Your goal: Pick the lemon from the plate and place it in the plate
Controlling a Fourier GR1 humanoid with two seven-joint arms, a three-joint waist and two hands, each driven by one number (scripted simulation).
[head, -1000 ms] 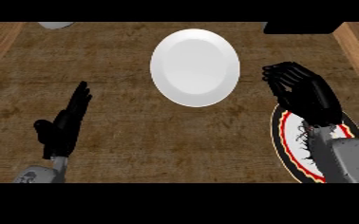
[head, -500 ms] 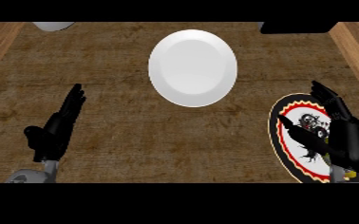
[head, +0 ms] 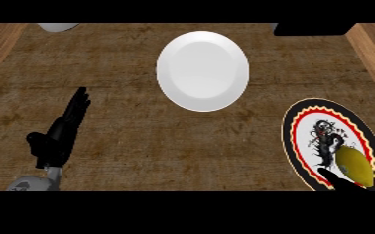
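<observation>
A dull-yellow oval lemon [head: 353,164] lies on the patterned plate [head: 304,129], the right hand [head: 343,182] barely visible, grip indiscernible, while the left hand [head: 62,131] rests with fingers straight.

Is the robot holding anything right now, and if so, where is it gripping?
Nothing is held. The left hand is open over the counter, and the lemon lies on the patterned plate, with only a right fingertip beside it.

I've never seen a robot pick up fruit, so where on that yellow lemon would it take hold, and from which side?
Probably across the middle of the yellow lemon, from above. It lies flat on the patterned black, red and yellow plate with its rounded top exposed. The right hand, barely showing at the lower edge, is nearest.
</observation>
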